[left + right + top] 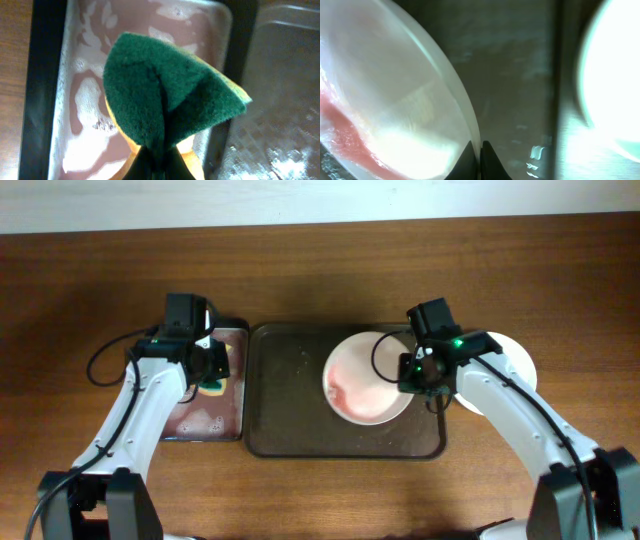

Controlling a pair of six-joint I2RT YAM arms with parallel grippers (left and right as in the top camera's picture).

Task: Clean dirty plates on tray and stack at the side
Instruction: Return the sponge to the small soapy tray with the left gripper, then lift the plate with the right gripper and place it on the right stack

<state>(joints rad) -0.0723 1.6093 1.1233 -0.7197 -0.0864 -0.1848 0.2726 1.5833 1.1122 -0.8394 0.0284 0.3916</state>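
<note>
I am pinching the rim of a plate with my right pincer, both fingers pressed onto its thin right-hand edge. The plate is round, white, smooth and glossy, facing up, with a watery pink-red smear spreading across its middle and lower left. Being round, it is showing no long axis. It is held up over the right half of the big tray. That tray is a dark brown rectangle with rounded corners and a raised rim, wet and speckled, lying in the middle of the table. Its long axis is running parallel to the near edge. A second plate is lying just beyond the tray's right rim, toward the table's right edge, glaring bright white in my right wrist view. With my left pincer I am squeezing a sponge. It has a rough green scouring face and a soft yellow body, and it is folded along a crease. I am holding it over the small tray, a narrow black-rimmed tray whose pinkish floor is carrying patches of white foam. It is lying just left of the big tray.
</note>
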